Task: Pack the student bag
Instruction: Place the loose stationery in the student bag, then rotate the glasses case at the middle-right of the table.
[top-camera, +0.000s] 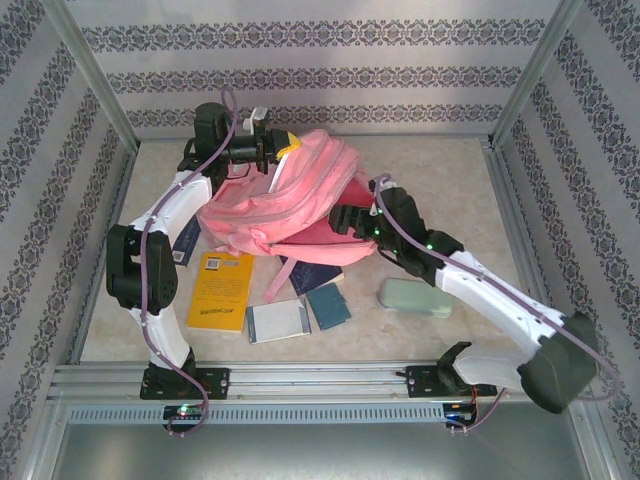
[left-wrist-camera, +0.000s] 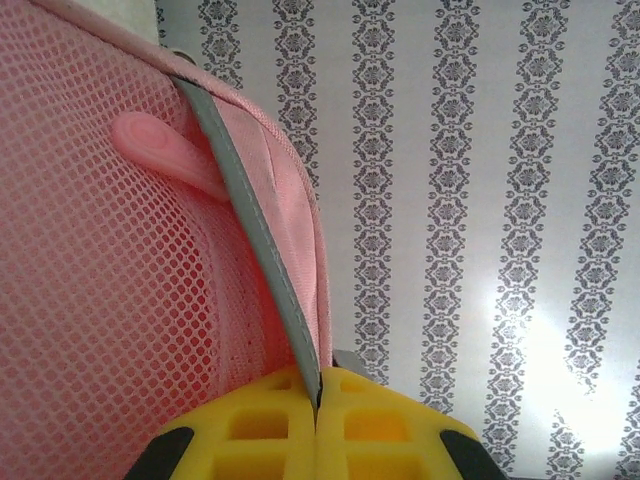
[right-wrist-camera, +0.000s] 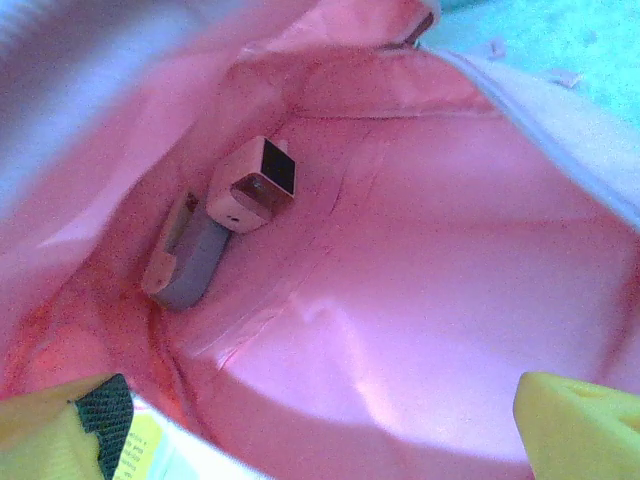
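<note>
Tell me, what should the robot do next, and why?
Probably draw the right gripper back out of the student bag: its jaws stand open inside, the left gripper pinches the bag's rim up, and the yellow book lies unpacked on the table.

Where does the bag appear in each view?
Top external: the bag lies just above picture centre.
Left wrist: its mesh side takes the left half.
Right wrist: its pink lining, seen from inside.
Shared landmark: the left gripper, yellow fingers shut on the bag's grey trim, in the top and left wrist views.
</note>
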